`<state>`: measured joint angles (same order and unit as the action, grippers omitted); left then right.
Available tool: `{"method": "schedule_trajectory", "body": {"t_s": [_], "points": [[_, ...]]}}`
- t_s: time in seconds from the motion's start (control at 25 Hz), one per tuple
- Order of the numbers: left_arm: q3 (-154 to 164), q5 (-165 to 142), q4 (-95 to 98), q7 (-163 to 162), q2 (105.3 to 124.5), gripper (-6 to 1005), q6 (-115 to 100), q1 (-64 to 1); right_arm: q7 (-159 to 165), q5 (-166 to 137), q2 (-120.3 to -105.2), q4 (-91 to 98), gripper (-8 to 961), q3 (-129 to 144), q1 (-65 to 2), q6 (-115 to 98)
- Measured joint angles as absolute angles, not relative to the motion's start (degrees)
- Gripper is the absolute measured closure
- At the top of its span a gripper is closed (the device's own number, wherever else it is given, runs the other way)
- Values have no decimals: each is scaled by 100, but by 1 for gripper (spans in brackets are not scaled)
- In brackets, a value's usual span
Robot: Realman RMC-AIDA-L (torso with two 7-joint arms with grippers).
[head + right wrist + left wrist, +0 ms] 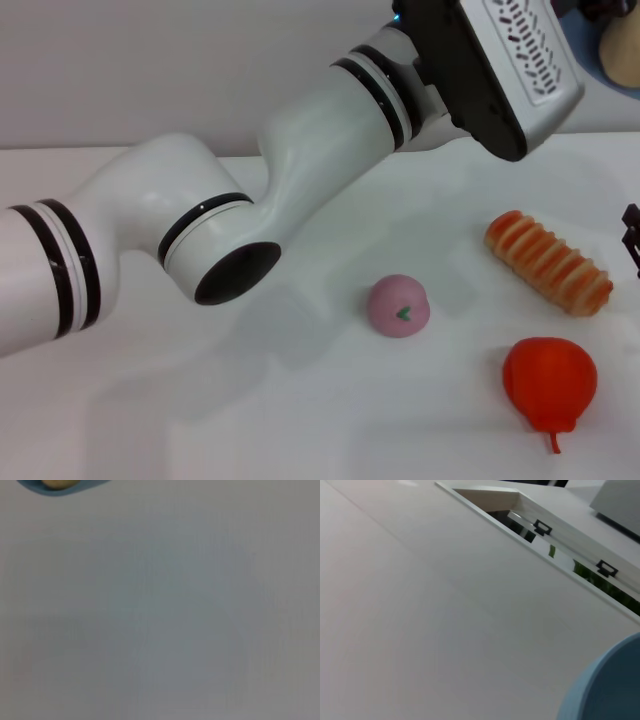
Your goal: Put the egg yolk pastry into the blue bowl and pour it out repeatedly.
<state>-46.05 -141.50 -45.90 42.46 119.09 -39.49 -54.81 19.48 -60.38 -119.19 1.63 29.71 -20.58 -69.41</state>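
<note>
The left arm [260, 200] reaches far across the white table [300, 400] to the blue bowl [585, 15], raised at the head view's top right corner. The bowl's smooth plastic rim barely shows there. The pastry [622, 45], a pale matte lump, seems to sit in it, though most is cut off. I cannot tell how the left end effector holds the bowl; its fingers are hidden. The main risk is the pastry rolling off the slick table when tipped out, or onto the ridged striped bread [548, 262], glossy red fruit [549, 380] or pink bun [399, 305]. The right end effector [632, 235] waits at the right edge, its opening unclear.
</note>
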Motion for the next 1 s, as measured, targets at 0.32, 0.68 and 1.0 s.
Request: {"method": "schedule_trajectory", "body": {"t_s": [0.32,0.68,1.0], "points": [[-4563,-13850,-4684,4466,11909,1000,-4269,-5377,1946,-6038,-11918,74,469,2971,-2057,-6934],[-4458,-12880,-4711,4478,11908,1000,-4662,-5338,1942,-6038,-11918,19,469,2970,-2057,-6935],[-3998,-12726,-4605,4430,11909,999,-5483,-5298,1942,-6038,-11918,-1,469,2971,-2060,-6962]]}}
